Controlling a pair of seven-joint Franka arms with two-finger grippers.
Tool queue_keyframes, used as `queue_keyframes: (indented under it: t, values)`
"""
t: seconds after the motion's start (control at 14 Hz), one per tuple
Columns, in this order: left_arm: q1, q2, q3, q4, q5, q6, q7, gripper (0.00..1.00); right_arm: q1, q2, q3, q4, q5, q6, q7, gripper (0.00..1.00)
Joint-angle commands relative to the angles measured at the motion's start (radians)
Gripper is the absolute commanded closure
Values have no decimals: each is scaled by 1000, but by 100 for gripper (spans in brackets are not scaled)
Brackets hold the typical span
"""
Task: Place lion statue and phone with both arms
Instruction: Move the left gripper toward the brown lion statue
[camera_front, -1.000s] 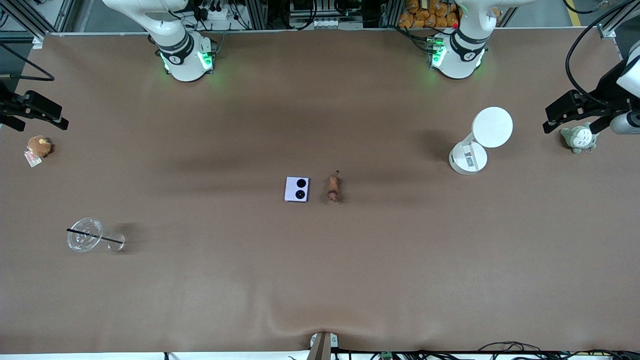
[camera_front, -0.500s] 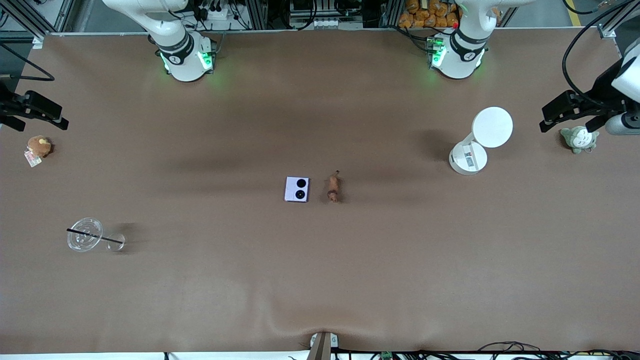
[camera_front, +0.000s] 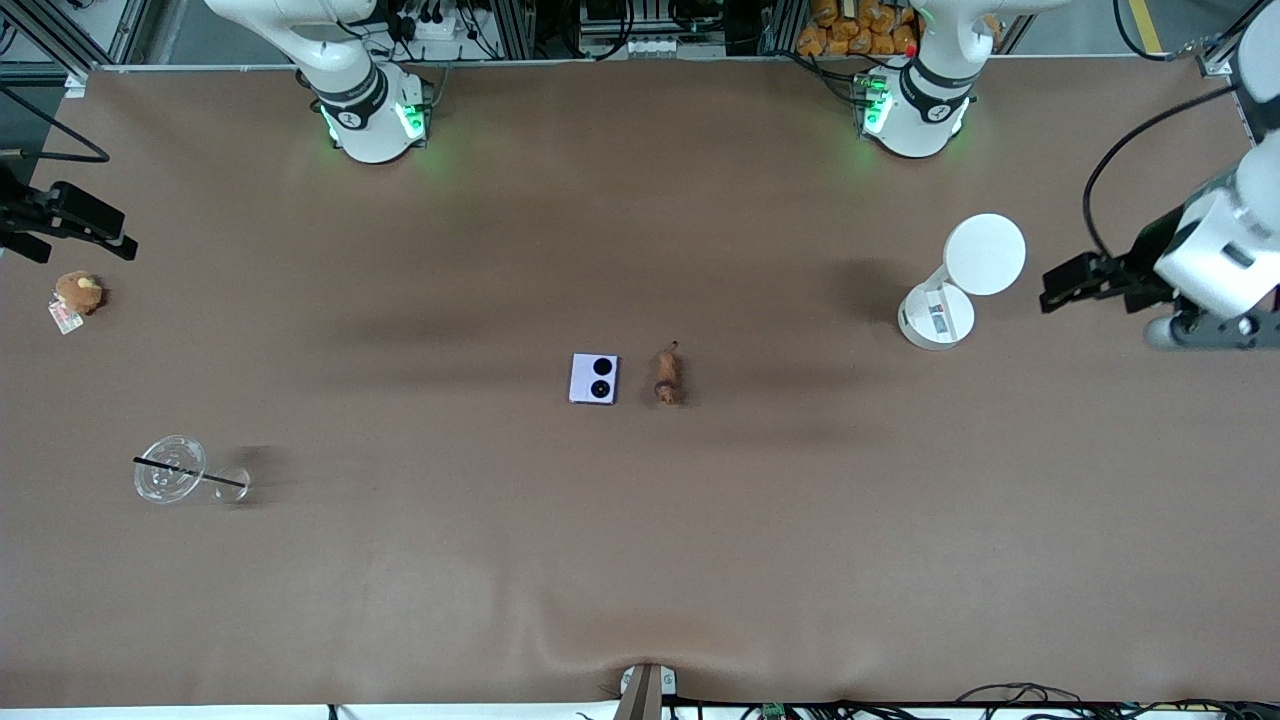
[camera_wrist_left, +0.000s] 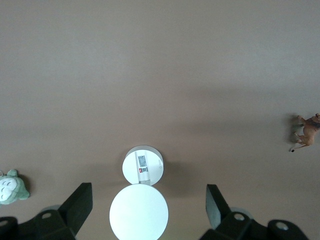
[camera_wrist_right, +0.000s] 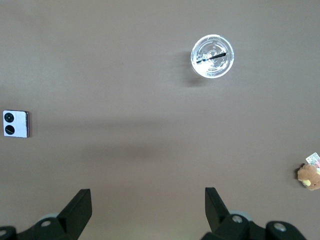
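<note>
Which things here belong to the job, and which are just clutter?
Job: phone, lion, side by side mid-table.

Clutter: brown plush, clear cup with a straw, white stand with a round top, green plush.

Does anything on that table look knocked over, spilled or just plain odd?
Nothing looks spilled or broken. The clear cup stands upright, its black straw still in it, toward the right arm's end. The white stand is upright with its round top in place. Phone and lion statue sit untouched mid-table.
</note>
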Motion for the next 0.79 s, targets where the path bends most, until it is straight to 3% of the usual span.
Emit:
queue_keyframes:
  t: [0.0,0.57,0.71]
  values:
    - [-10,29,-4,36,20,-17,-14,0,-10,3,9,3,-4,3,9,0]
    - [-15,127,-3,32,38,-21,-13,0,-13,3,9,6,-4,-1,9,0]
    - [-16,155,-3,38,98,-19,-11,0,-10,1,9,6,-4,-1,9,0]
